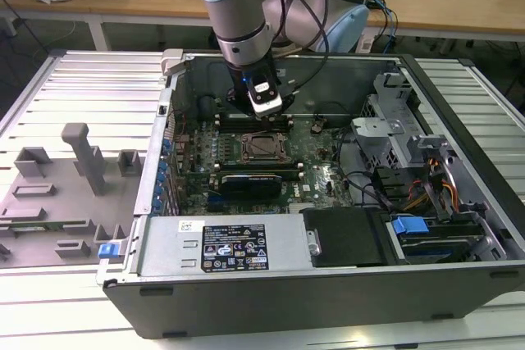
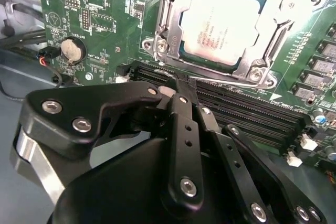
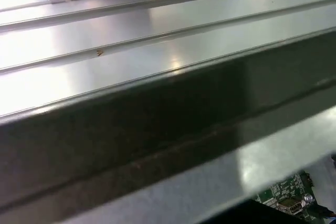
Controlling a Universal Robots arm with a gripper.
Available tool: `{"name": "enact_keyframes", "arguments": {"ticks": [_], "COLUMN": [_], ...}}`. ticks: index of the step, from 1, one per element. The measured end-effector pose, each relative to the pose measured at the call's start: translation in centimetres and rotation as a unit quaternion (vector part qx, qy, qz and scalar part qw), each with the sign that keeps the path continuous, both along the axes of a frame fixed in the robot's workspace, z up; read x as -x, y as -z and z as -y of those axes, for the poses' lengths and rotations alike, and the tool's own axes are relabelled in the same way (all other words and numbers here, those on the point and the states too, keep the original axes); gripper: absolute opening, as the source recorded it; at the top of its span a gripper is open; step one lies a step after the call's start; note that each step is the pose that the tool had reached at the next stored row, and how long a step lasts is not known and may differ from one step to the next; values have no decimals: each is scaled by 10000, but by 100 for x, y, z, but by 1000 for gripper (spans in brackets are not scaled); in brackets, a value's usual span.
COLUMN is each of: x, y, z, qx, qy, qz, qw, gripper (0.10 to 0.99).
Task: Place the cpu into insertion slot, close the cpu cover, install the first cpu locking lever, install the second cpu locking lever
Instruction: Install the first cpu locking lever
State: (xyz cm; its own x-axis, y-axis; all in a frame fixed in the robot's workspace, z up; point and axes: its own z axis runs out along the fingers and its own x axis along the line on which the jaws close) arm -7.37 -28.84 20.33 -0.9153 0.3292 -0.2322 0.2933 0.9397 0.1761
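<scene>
— Ribbed aluminium table (image 1: 90, 88) with wooden desks behind. A black and grey computer case (image 1: 328, 293) lies on it, side open. A grey moulded fixture tray (image 1: 49, 202) sits at the exterior view's left. Arm position?

— The pale blue and silver robot arm (image 1: 238, 14) reaches down into the case, over the green circuit board (image 2: 100, 19), close above the insertion slot (image 1: 262, 147).

— Chip?

— The cpu (image 2: 223, 22) is a flat square with a pale silver-grey metal top, faint print on it and a strong glare. It is seated level in the slot. The cpu cover (image 2: 172, 27), a thin dark-silver frame plate, lies down around it, and the chip shows through its square window.

— Anything along the edge?

— A thin bright metal rod (image 2: 226, 78) runs along the cover's side, next to the long black memory slots (image 2: 247, 108). A round silver coin cell (image 2: 72, 49) sits well off to the side on the board.

— Fingers?

— The black gripper (image 2: 178, 83) has its fingers (image 2: 181, 129) drawn together, with no gap at the tips. The tips are over the memory slots, just beside that rod. I cannot tell whether they touch it, but they pinch nothing. The chip is not in their hold.
</scene>
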Motion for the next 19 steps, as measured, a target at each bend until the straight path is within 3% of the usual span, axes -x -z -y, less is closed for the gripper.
{"name": "enact_keyframes", "arguments": {"ticks": [10, 19], "x": [1, 0], "y": [72, 76], "z": [-13, -14], "qx": [14, 13], "qy": [234, 255], "qz": [-2, 0], "qw": [9997, 9997], "gripper": [106, 106]}}
